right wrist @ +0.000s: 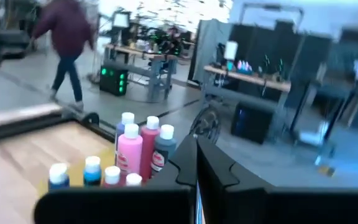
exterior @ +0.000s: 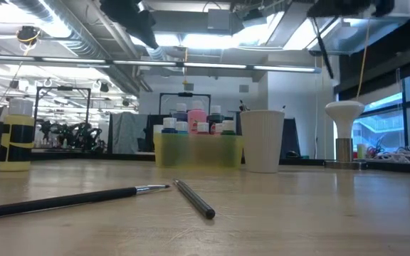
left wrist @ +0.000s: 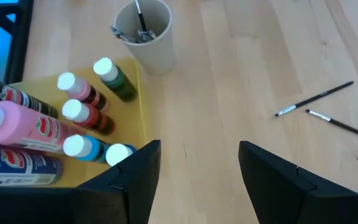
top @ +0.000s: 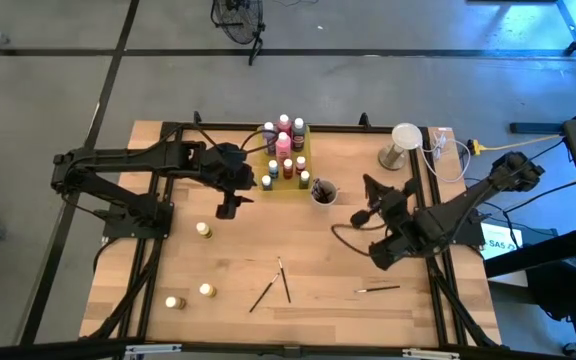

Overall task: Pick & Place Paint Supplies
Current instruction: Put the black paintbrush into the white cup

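paint bottles (top: 203,230) loose – 3 | brushes (top: 283,279) on table – 3

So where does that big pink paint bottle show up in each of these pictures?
High view: pink bottle in the yellow tray, top centre.
Low view: pink bottle centre, behind the tray wall.
Left wrist view: left edge.
Right wrist view: lower centre-left.
Shared landmark: the yellow tray.

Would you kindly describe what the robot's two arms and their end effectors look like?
Both arms are dark, nearly black, built of slender jointed links, with black cables looping beside them. The left end effector has two broad, angular black fingers with flat faces. The right end effector is the same dark, blocky make. No markings show on either.
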